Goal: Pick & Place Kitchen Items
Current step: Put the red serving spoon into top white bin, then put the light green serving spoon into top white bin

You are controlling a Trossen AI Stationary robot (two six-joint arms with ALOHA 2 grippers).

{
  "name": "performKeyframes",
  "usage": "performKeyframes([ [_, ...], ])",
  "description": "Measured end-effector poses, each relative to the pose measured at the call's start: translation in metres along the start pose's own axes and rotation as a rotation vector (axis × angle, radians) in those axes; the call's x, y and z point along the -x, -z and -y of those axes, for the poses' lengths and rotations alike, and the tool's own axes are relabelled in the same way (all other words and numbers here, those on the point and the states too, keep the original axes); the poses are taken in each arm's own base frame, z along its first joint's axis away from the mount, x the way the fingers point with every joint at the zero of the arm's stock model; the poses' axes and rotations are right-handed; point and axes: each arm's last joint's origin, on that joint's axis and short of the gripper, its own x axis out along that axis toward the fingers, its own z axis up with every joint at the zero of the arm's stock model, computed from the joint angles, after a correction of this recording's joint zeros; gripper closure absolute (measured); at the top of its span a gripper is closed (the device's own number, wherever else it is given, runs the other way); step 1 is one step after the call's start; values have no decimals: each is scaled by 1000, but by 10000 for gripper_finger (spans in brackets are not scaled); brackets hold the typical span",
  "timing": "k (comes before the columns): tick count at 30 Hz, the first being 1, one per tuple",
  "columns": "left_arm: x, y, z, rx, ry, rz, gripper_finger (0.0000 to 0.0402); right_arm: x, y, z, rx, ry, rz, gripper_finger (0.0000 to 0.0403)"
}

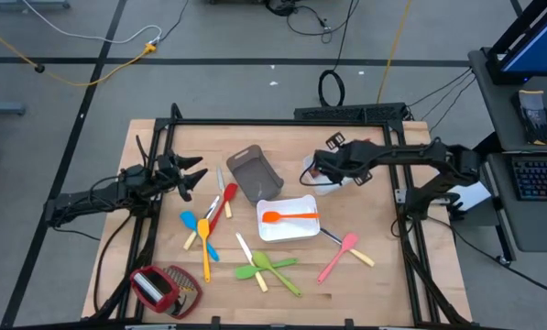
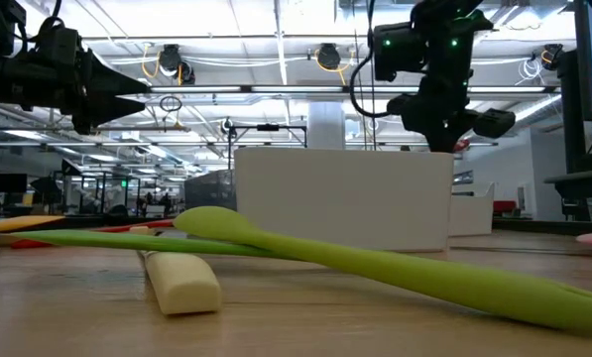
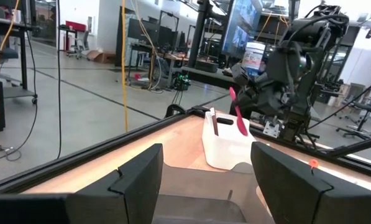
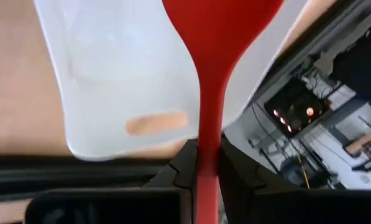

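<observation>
Red spatula [image 4: 217,74] clamped between right jaws, seemingly upright.

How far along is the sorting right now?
Done: an orange spoon lies in the white tray. In hand: the right gripper is shut on a red spatula over a white container. The left gripper hangs open near the grey tray. Left: about a dozen utensils lie loose, among them the green spoon.
</observation>
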Motion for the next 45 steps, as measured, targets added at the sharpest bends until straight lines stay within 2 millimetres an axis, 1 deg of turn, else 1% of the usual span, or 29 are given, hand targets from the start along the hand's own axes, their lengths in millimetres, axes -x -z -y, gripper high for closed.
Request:
performKeyframes([
  [3,0,0,0,-1,0,0,151,1,-1,-1,5,0,12,373],
  [7,0,0,0,-2,0,0,151,-1,-3,-1,38,5,18,361],
  [11,0,0,0,-2,0,0,151,-3,-5,-4,68,15,17,362],
  [14,0,0,0,-2,0,0,151,-4,-8,-6,64,23,24,362],
  [21,0,0,0,-1,0,0,151,-8,-13,-7,42,52,50,345],
  [28,0,0,0,-1,0,0,151,-9,-16,-6,23,70,66,341],
  [35,0,0,0,-1,0,0,151,-8,-20,-4,-21,56,151,319],
  [38,0,0,0,-1,0,0,151,-8,-19,-2,-33,96,105,305],
  [41,0,0,0,-1,0,0,151,-8,-15,0,-40,185,-16,295],
  [43,0,0,0,-1,0,0,151,-6,-11,1,-38,238,-82,294],
  [45,0,0,0,-1,0,1,151,-3,-7,2,-45,259,-100,296],
])
